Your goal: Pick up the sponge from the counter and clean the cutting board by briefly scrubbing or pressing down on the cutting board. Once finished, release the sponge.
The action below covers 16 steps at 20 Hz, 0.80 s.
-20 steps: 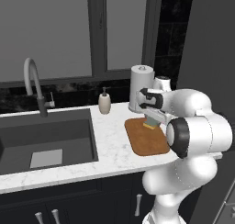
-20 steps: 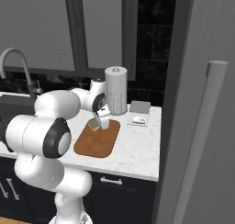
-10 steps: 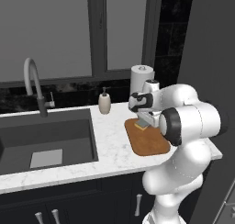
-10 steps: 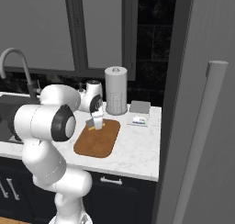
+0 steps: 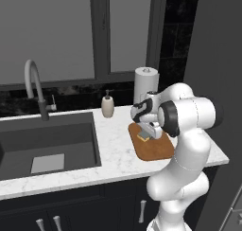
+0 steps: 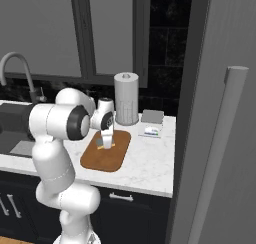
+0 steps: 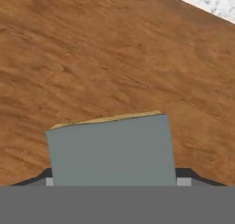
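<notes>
No brand, label or writing can be read anywhere. The small yellow sponge with a grey-green scrubbing layer (image 7: pixel 111 149) sits at the bottom centre of the hand view, gripped between the tips of the pincer (image 5: pixel 147 132), with its yellow edge against the flat brown wooden cutting board (image 5: pixel 156 149). In the left base view the board lies right of centre on the white marble-look bench (image 5: pixel 113 154), in front of the tall grey paper towel roll (image 5: pixel 145 84).
</notes>
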Motion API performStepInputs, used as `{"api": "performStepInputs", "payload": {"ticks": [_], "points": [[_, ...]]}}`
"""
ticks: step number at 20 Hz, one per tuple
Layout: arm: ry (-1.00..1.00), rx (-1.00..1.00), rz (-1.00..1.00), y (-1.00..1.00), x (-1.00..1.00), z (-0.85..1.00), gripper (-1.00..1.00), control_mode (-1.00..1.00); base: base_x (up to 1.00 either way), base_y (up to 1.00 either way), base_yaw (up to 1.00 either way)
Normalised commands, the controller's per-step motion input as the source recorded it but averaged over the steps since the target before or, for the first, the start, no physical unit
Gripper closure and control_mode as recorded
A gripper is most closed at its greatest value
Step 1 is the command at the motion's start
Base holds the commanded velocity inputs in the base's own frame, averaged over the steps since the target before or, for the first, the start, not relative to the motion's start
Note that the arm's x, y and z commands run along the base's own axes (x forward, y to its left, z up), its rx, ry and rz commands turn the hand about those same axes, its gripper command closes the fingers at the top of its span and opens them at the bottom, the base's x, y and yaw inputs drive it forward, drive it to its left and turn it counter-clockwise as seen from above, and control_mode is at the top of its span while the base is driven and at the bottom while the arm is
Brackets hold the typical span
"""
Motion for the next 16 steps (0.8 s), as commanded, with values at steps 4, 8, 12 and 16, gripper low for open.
{"api": "performStepInputs", "payload": {"ticks": [4, 8, 12, 16], "points": [[0.0, 0.03, -0.12, -0.01, -0.81, -0.71, 1.0, -1.0, 0.0, 0.0, 0.0], [0.04, 0.06, -0.12, -0.19, -0.99, -0.61, 1.0, -1.0, 0.0, 0.0, 0.0], [0.15, 0.02, -0.15, -0.2, -1.0, -0.7, 1.0, -1.0, 0.0, 0.0, 0.0], [0.28, 0.0, -0.16, -0.16, -0.9, -0.77, 1.0, -1.0, 0.0, 0.0, 0.0]]}}
